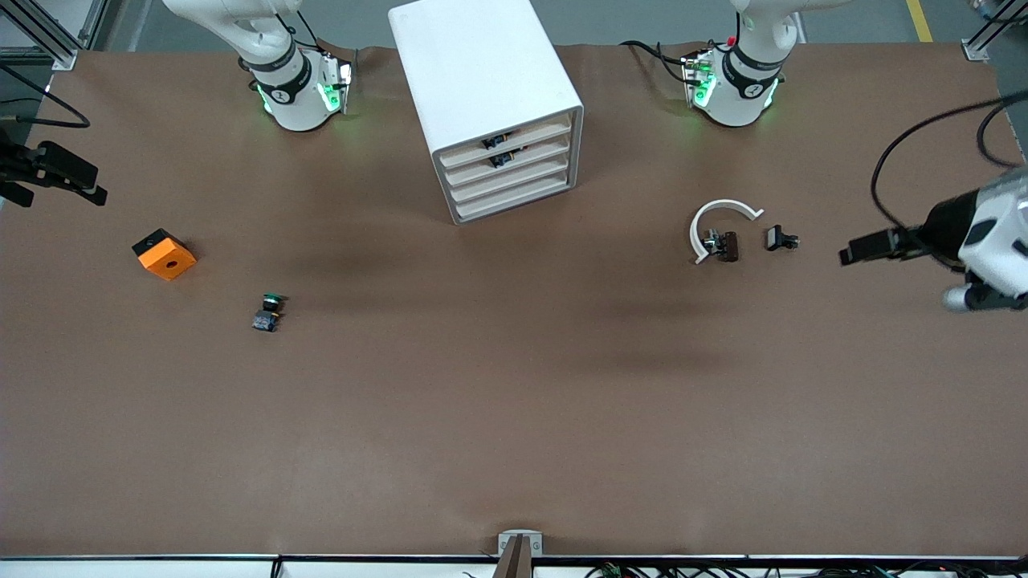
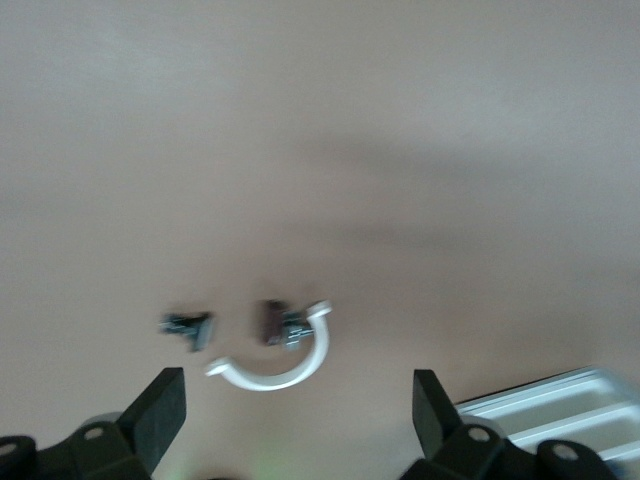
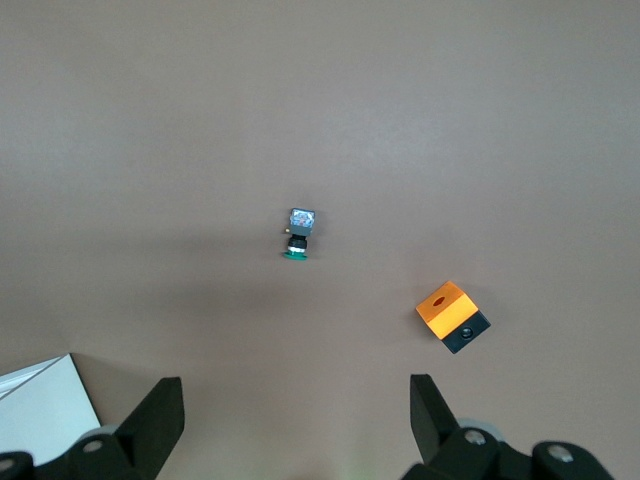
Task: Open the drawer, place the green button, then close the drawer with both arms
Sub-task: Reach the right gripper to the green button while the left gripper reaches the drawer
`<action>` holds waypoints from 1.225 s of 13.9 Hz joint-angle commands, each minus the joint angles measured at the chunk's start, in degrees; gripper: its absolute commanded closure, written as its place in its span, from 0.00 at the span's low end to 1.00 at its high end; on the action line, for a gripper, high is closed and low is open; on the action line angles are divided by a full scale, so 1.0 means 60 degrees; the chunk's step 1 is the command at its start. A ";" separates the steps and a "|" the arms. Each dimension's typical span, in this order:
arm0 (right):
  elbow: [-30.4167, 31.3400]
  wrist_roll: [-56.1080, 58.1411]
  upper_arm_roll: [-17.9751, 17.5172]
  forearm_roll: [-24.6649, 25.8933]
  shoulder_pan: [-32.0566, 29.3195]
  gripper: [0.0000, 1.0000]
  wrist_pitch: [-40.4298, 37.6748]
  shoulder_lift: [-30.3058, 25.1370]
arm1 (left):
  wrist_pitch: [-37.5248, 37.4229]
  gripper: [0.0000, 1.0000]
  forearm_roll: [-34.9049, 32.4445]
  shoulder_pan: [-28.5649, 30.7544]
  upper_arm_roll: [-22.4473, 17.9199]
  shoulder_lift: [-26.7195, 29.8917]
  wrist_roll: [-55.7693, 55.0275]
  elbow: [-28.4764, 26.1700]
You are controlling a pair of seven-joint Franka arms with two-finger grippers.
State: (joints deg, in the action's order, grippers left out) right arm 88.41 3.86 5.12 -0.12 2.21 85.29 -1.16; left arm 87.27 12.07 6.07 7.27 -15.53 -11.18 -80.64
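The white cabinet (image 1: 482,88) stands between the two arm bases, and its third drawer (image 1: 514,179) is shut. The button (image 1: 269,311), green cap on a dark body, lies on the brown table toward the right arm's end; it also shows in the right wrist view as the button (image 3: 298,233). My right gripper (image 1: 92,185) hangs open and empty at that end of the table, as the right gripper (image 3: 295,410) shows. My left gripper (image 1: 847,255) hovers open and empty at the left arm's end, with the left gripper (image 2: 298,400) looking down on small parts.
An orange cube (image 1: 165,254) with a black hole sits beside the button, farther from the front camera. A white C-shaped ring (image 1: 719,218), a dark part (image 1: 723,246) and a black clip (image 1: 781,238) lie toward the left arm's end. The two upper drawers hold small dark parts.
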 commanded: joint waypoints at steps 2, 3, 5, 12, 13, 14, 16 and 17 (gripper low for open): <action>-0.0278 0.0002 -0.0048 0.0078 0.0159 0.00 -0.0138 0.0325 | 0.0730 0.00 0.0610 -0.0921 0.0033 -0.1013 -0.2247 0.0564; -0.0263 0.0016 -0.0048 0.0078 0.0159 0.00 -0.0167 0.0354 | 0.0965 0.00 0.0610 -0.1229 0.0047 -0.1232 -0.2862 0.0564; -0.0190 0.0016 -0.0048 0.0078 0.0173 0.00 -0.0182 0.0369 | 0.1404 0.00 0.0712 -0.1800 0.0047 -0.1628 -0.4354 0.0535; -0.0029 -0.0028 -0.0048 0.0544 0.0144 0.00 -0.0095 0.1613 | 0.2842 0.00 0.0887 -0.3691 0.0033 -0.3093 -0.9964 0.0506; 0.0029 -0.0028 -0.0048 0.0634 0.0144 0.00 0.0123 0.1716 | 0.2842 0.00 0.1004 -0.3910 0.0033 -0.3196 -1.0625 0.0506; 0.0334 -0.0042 -0.0048 0.0634 0.0130 0.00 0.0372 0.1702 | 0.2842 0.00 0.1179 -0.4086 0.0033 -0.3255 -1.1487 0.0506; 0.1066 -0.0144 -0.0034 0.0605 0.0057 0.00 0.1030 0.1702 | 0.2842 0.00 0.1589 -0.4409 0.0033 -0.3373 -1.3797 0.0491; 0.1534 -0.0203 -0.0033 0.0576 -0.0002 0.00 0.1570 0.1688 | 0.2828 0.00 0.1678 -0.4497 0.0033 -0.3504 -1.5014 0.0491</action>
State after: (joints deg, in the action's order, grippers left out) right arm 92.68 3.67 5.08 2.41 2.83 90.55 10.13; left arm 104.71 20.40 -19.75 7.86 -35.40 -90.18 -79.14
